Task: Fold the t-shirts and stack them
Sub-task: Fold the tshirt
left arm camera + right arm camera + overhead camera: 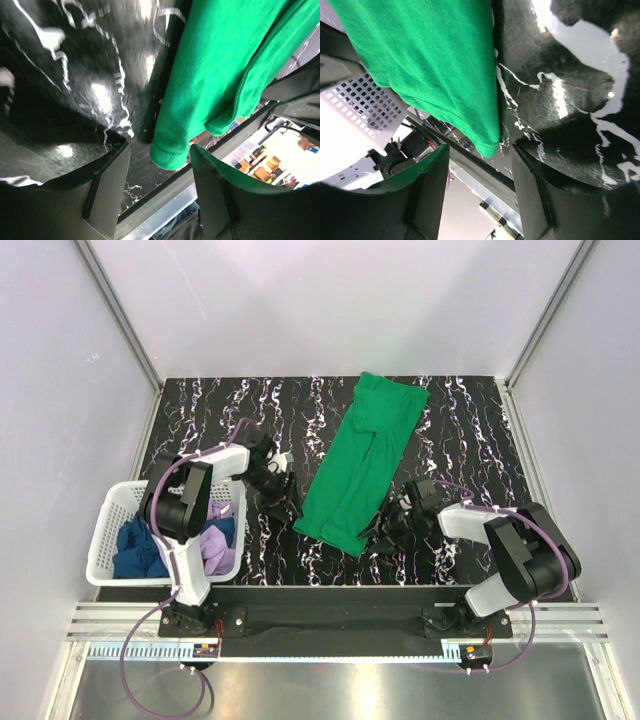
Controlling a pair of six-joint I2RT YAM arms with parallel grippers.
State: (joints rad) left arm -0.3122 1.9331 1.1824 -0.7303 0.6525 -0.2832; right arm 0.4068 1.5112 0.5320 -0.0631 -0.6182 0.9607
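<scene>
A bright green t-shirt [362, 458] lies folded into a long strip, slanting across the black marbled table [480, 440]. My left gripper [272, 478] sits low by the strip's near left corner. In the left wrist view that green corner [172, 147] reaches the mouth of the open left gripper [159, 156]. My right gripper [388, 525] is down at the near right corner. Its wrist view shows the green hem tip [487, 140] just above the open right gripper [481, 152]. A dark blue t-shirt [135, 552] and a lilac t-shirt [220, 548] lie crumpled in the basket.
A white lattice basket [103, 532] stands at the near left beside the left arm, and also shows in the right wrist view as white lattice [355, 105]. White walls enclose the table at the back and sides. The table's near edge rail [165, 192] runs just in front of both shirt corners.
</scene>
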